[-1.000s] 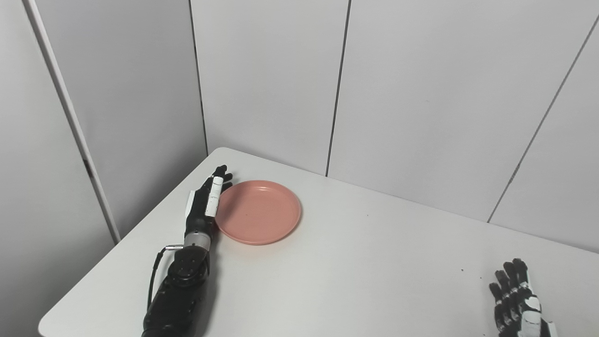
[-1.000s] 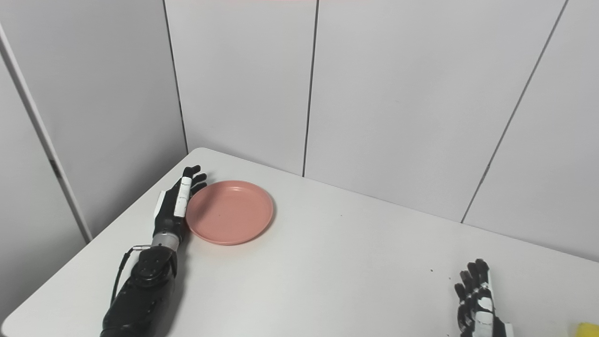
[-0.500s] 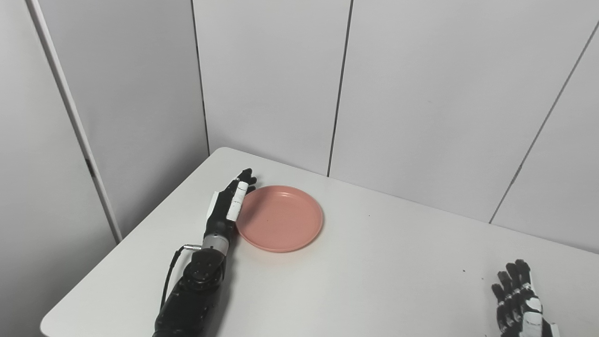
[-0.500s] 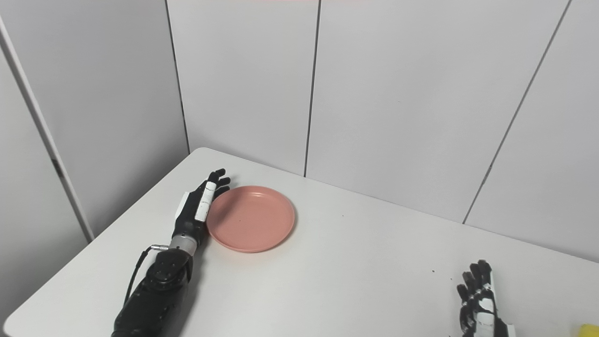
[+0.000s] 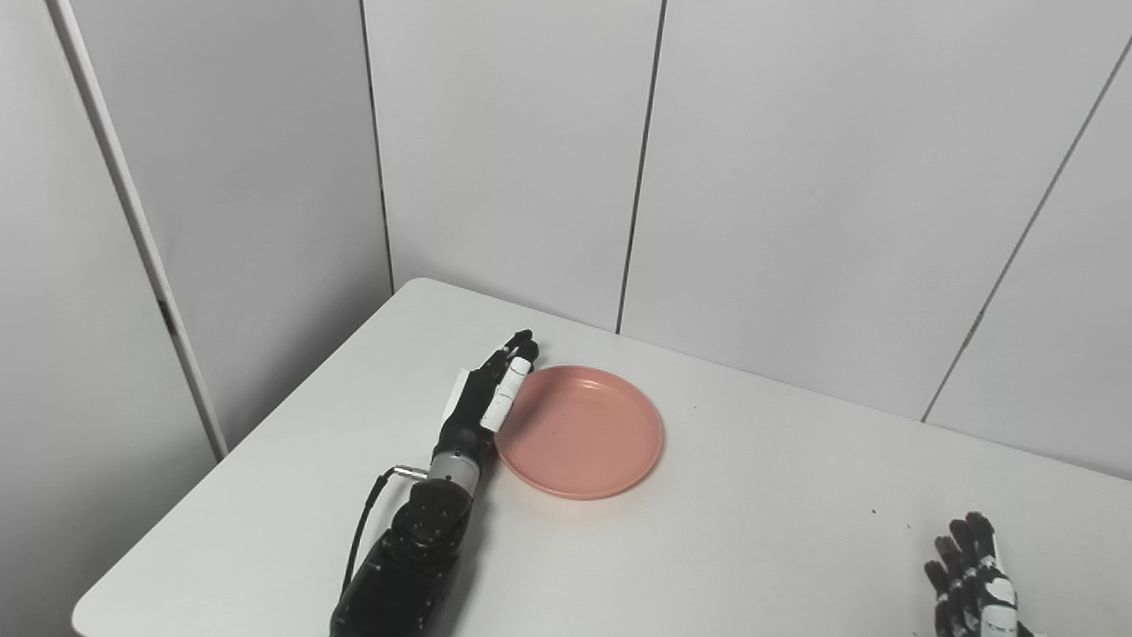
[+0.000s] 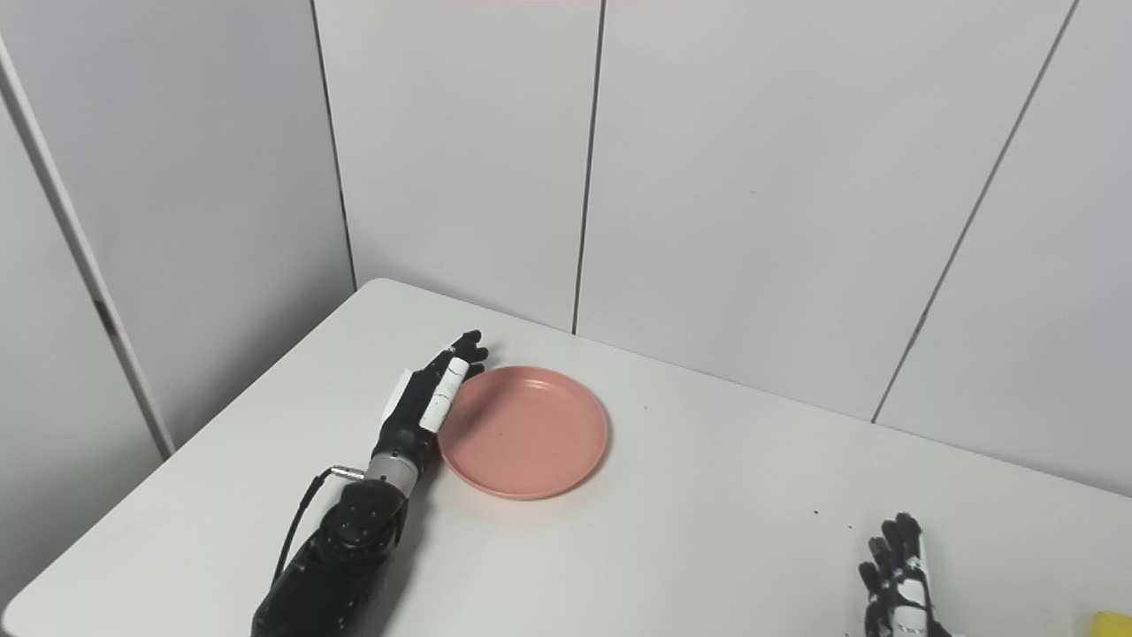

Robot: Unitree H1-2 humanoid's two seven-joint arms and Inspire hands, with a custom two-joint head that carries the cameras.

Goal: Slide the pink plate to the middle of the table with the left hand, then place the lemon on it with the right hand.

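The pink plate (image 5: 579, 431) lies flat on the white table (image 5: 725, 531), left of its middle. My left hand (image 5: 485, 396) stands on edge with its fingers straight and its palm against the plate's left rim; it holds nothing. Low at the right edge of the picture my right hand (image 5: 973, 579) rests on the table, fingers spread and empty. A yellow corner of the lemon (image 6: 1112, 623) shows only in the right eye view, at the bottom right, just right of that hand.
Grey wall panels (image 5: 796, 177) close in the table's far side and left. The table's left corner (image 5: 416, 287) is rounded, and its left edge runs down to the bottom left. A few dark specks (image 5: 874, 511) dot the surface near the right hand.
My left hand has pushed the pink plate to the right, toward the table's middle, staying against its left rim. The right hand has sunk slightly lower in the picture.
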